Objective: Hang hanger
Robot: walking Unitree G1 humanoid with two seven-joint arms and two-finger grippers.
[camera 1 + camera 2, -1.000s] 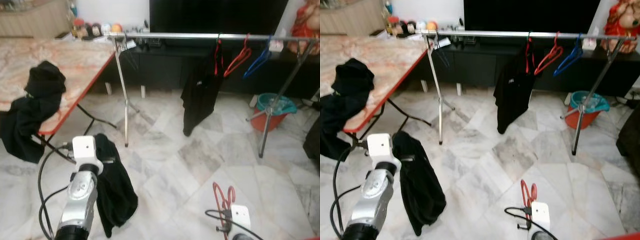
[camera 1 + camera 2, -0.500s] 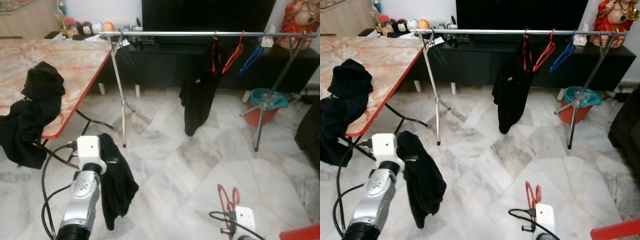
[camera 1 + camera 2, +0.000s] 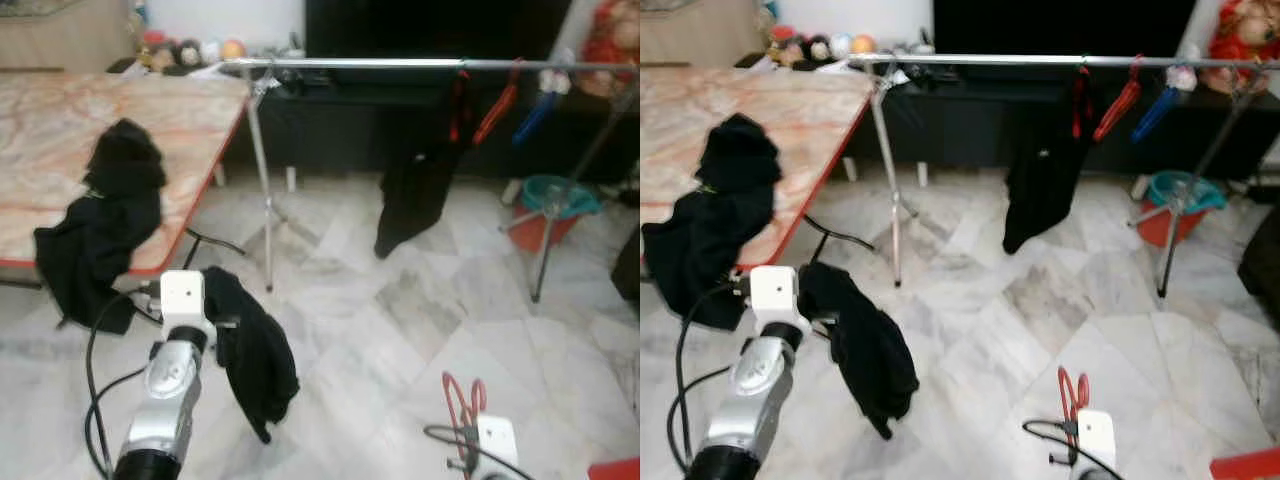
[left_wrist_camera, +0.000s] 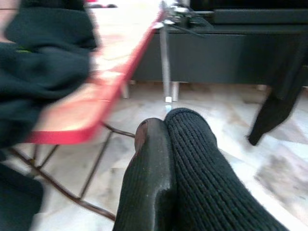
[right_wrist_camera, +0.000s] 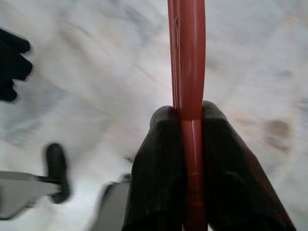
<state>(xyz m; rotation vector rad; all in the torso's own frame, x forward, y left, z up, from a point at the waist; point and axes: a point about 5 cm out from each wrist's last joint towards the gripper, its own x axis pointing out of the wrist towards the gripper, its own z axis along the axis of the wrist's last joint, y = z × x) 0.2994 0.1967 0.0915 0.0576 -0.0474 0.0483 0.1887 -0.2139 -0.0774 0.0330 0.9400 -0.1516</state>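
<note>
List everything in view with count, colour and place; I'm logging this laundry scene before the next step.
Clothes rail: one, silver, across the room in front of the dark TV cabinet.
Hung garment: one, black, on a red hanger on the rail.
Bare hangers: two, one red and one blue, on the rail to the right of the garment.
Table: one, marble-patterned top with red edge, on the left.
Clothes pile: black, draped over the table edge.
Bucket: one, orange with a teal top, by the rail's right leg.
Left gripper: holds a black knitted garment.
Right gripper: shut on a red hanger.
</note>
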